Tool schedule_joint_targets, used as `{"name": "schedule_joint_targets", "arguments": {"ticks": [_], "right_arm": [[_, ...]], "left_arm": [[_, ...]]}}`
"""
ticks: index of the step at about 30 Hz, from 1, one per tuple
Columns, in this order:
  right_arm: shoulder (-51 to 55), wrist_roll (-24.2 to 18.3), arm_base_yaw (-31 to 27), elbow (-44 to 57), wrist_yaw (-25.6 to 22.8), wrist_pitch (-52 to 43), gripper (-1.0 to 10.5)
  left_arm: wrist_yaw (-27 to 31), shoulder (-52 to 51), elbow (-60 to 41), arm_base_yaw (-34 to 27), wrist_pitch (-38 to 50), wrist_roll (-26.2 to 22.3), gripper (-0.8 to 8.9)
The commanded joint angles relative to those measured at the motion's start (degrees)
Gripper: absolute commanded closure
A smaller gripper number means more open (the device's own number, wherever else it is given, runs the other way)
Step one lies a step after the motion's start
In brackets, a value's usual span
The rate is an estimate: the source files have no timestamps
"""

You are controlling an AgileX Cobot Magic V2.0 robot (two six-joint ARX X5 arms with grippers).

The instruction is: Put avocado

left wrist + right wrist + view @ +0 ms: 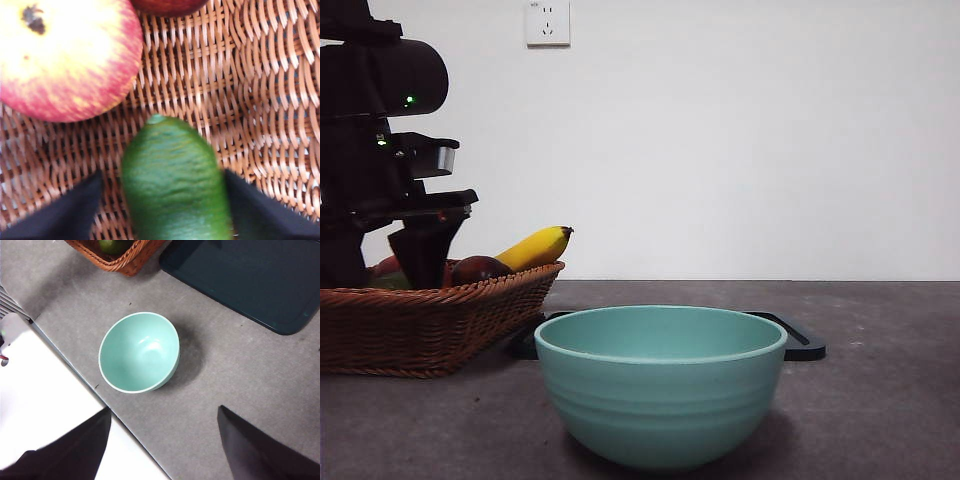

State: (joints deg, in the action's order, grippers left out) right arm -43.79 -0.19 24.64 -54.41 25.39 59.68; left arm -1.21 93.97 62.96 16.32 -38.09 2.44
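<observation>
Left gripper (pixel 162 200) jaws spread around the avocado (pixel 175 185) on basket (pixel 260 100) weave.

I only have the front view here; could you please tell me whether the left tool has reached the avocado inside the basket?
Observer: Yes, the left tool is open, one jaw on either side of the avocado.
Operator: Thank you. Is anything crowding it?
Observer: A red-yellow apple lies beside it on the basket floor, apart from it.
Operator: And is the bowl empty?
Observer: Yes, the right wrist view shows the teal bowl empty; the right tool hangs open above the table.
</observation>
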Motion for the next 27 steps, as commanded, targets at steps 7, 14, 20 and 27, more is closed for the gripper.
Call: {"name": "schedule_joint_targets", "arguments": {"ticks": [7, 14, 20, 27], "right_arm": [[-0.3, 0.2, 0.3, -1.0, 0.1, -0.5, 6.1], [-0.3, 0.2, 0.3, -1.0, 0.1, -0.5, 6.1], [-0.3, 0.2, 0.3, -1.0, -0.8, -0.6, 6.1], [-0.3, 0.2, 0.3, -1.0, -1.4, -0.5, 6.1]], "left_arm": [[-2.7, 0.7, 1.3, 0.3, -1.8, 1.4, 6.08], [-6.2, -6.2, 1.3, 1.2, -1.9, 1.7, 6.08], [-10.9, -16.5, 1.3, 4.2, -4.0, 1.7, 6.07], [-15.5, -24.4, 1.3, 13.2, -6.2, 3.0, 6.07]]}}
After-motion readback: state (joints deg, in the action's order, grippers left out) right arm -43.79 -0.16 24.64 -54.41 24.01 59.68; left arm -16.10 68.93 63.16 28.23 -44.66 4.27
